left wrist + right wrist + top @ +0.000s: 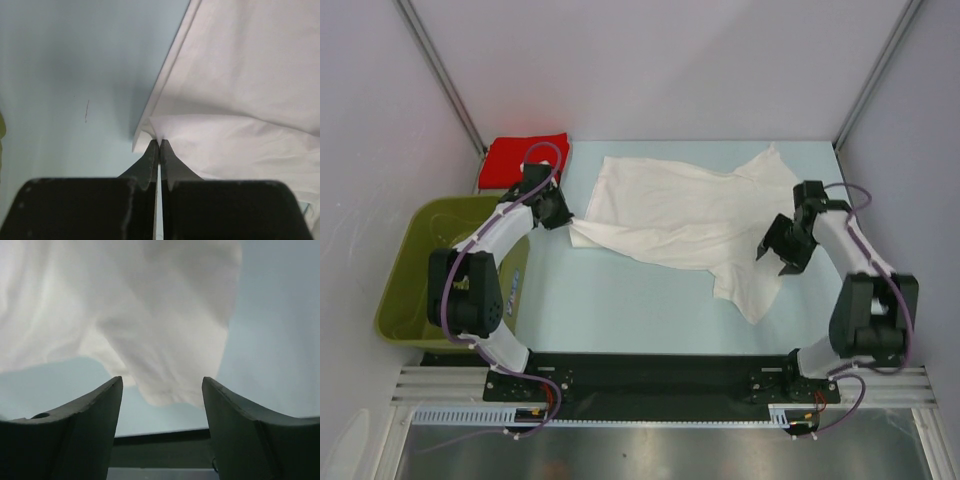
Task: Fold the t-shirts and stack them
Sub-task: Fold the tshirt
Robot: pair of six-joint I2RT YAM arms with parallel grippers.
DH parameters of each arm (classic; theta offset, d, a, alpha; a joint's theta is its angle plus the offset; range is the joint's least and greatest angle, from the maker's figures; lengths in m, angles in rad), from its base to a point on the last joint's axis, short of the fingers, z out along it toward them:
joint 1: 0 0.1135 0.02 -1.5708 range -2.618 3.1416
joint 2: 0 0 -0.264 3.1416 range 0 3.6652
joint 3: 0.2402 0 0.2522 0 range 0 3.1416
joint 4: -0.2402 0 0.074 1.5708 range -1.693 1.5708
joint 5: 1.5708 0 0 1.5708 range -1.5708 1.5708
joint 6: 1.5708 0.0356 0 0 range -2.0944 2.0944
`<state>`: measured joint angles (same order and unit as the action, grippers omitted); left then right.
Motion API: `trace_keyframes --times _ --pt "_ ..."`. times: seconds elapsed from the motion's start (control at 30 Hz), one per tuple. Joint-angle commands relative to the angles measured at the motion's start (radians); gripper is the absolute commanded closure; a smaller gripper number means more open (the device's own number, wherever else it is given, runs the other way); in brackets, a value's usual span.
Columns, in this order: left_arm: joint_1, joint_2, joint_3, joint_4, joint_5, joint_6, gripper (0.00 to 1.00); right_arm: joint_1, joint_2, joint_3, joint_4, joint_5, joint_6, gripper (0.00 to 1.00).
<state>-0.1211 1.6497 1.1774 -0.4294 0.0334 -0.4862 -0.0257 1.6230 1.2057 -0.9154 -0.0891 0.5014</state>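
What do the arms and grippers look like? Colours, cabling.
Matching pair: left arm and right arm have white tube links, bulky black joint housings, thin purple cables looping outside. The left gripper and right gripper are black, each with two dark wedge-shaped fingers.

Spread shirt (685, 215) centre, folded shirt (515, 158) (behind basket (405, 290))

Both arms share one build: white tube links between bulky black joint housings. The left arm (500, 225) fills the lower left of the overhead view, the right arm (850, 250) the lower right. A thin purple cable (545, 150) loops along each. Their bases are bolted to a black plate (660, 372) on a silver rail (660, 398). The left pincer (159, 145) has dark, tapering fingers. The right pincer (161, 382) has broad, dark, curved fingers, with a small round hole in the one at lower left.
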Motion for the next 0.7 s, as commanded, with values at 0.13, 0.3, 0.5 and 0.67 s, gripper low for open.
trace_keyframes --times 0.13,0.3,0.5,0.67 --pt "0.006 -0.019 0.008 0.000 0.020 0.032 1.00 0.003 -0.351 -0.397 0.026 -0.207 0.107 0.37" --pt "0.006 -0.016 0.011 -0.023 0.033 0.032 1.00 0.009 -0.399 -0.530 0.043 -0.209 0.164 0.37" --pt "0.006 -0.022 0.002 -0.040 0.034 0.043 1.00 -0.008 -0.416 -0.600 0.105 -0.192 0.215 0.38" --pt "0.006 -0.033 -0.015 -0.042 0.033 0.049 1.00 -0.034 -0.456 -0.656 0.160 -0.166 0.261 0.44"
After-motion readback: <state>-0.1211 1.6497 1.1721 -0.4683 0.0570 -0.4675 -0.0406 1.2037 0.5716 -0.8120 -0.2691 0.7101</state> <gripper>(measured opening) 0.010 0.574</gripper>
